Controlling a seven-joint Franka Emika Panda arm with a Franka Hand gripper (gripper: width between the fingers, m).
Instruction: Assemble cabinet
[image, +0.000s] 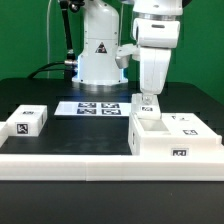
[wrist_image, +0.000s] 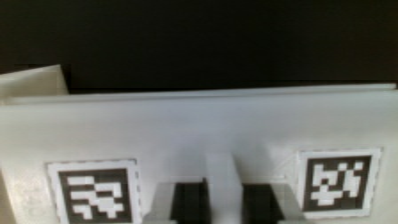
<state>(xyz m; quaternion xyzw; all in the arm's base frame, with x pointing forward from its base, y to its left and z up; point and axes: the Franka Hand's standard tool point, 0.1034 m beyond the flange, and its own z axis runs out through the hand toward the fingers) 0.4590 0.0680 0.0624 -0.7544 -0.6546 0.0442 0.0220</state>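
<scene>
The large white cabinet box (image: 165, 140) stands on the table at the exterior view's right, with an open recess near its left end. My gripper (image: 147, 100) hangs just above that recess, shut on the thin raised handle of a white panel (image: 147, 106) that bears a tag. In the wrist view the gripper (wrist_image: 226, 200) shows as two dark fingers (wrist_image: 187, 200) with a narrow white strip (wrist_image: 226, 185) between them. Below lies the box's white face (wrist_image: 196, 125) with a tag (wrist_image: 93, 190) on each side. A white tagged block (image: 28, 120) sits far at the exterior view's left.
The marker board (image: 95, 108) lies flat in front of the robot's base. A long low white border rail (image: 80, 163) runs along the table's front edge. Another white tagged panel (image: 188, 123) lies on the box's right part. A white piece's corner (wrist_image: 32, 82) shows beyond the box.
</scene>
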